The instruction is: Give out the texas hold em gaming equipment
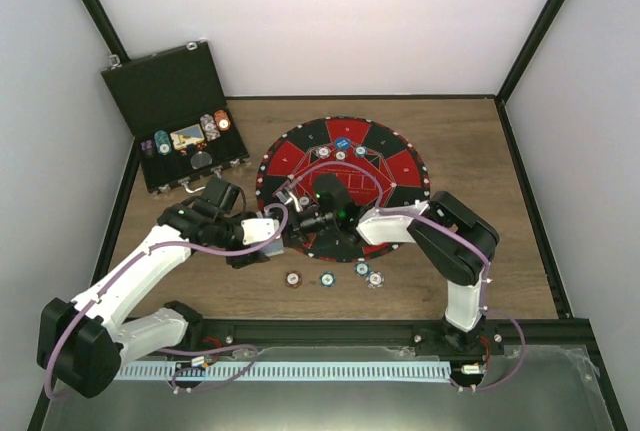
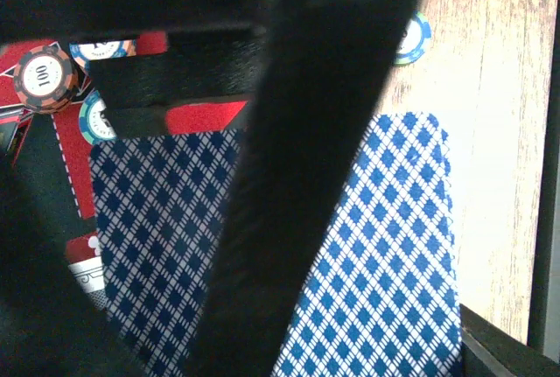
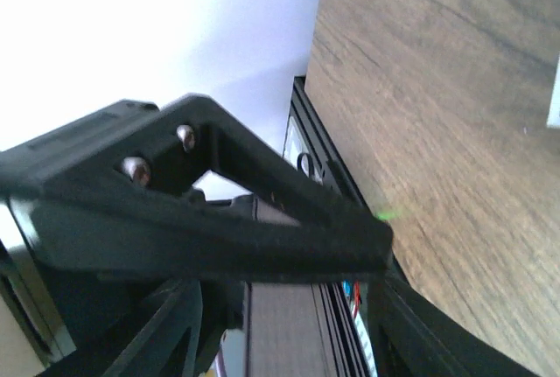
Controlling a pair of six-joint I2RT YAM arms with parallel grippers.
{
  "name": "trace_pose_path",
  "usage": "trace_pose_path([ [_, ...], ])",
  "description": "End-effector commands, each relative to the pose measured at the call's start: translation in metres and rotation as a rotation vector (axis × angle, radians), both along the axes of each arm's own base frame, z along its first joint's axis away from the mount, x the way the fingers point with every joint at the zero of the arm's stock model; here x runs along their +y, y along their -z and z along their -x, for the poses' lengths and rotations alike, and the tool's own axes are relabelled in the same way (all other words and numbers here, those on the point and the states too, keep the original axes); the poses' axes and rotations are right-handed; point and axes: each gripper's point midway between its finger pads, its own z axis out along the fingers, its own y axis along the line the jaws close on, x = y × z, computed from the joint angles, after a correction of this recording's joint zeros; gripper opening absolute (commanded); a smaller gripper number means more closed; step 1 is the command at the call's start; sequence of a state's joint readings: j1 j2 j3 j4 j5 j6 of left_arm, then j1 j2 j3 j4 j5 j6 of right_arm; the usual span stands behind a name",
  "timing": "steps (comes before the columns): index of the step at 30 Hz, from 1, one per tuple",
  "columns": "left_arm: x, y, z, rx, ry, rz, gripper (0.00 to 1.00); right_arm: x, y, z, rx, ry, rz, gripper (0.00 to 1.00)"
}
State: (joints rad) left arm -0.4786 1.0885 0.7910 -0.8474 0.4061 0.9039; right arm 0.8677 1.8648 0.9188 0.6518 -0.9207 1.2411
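Note:
My left gripper (image 1: 264, 245) is at the near-left rim of the round mat (image 1: 398, 165). In the left wrist view a blue diamond-backed playing card (image 2: 385, 254) fills the lower frame between the jaws, crossed by a black finger (image 2: 289, 219). My right gripper (image 1: 300, 215) reaches in from the right and meets the left one; its jaws are hidden there. The right wrist view shows its black fingers (image 3: 262, 228) over wood. Several chips lie on the table in front of the mat: brown (image 1: 292, 278), teal (image 1: 327, 279), teal (image 1: 361, 269), white (image 1: 375, 278).
More chips (image 1: 324, 151) and a blue disc (image 1: 343, 140) lie on the mat's far side. The open black case (image 1: 165, 86) at the back left holds chips (image 1: 222, 121) and a card box (image 1: 186, 137). A black rail (image 1: 400, 329) runs along the near edge.

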Motion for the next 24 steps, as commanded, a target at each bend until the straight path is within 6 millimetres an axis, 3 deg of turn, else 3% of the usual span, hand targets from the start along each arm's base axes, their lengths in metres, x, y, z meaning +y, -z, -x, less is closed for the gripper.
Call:
trace_pose_path([
  [1,-0.005,-0.021,-0.002,-0.045,0.031,0.036,0.18,0.007,-0.006,-0.003,-0.088,-0.031,0.052,0.55],
  [11,-0.004,-0.027,-0.003,-0.055,0.018,0.033,0.15,0.003,0.004,-0.002,-0.081,-0.041,0.081,0.56],
  [24,0.001,-0.024,-0.012,-0.053,-0.012,0.023,0.14,-0.025,0.001,-0.012,-0.110,-0.003,0.097,0.56],
])
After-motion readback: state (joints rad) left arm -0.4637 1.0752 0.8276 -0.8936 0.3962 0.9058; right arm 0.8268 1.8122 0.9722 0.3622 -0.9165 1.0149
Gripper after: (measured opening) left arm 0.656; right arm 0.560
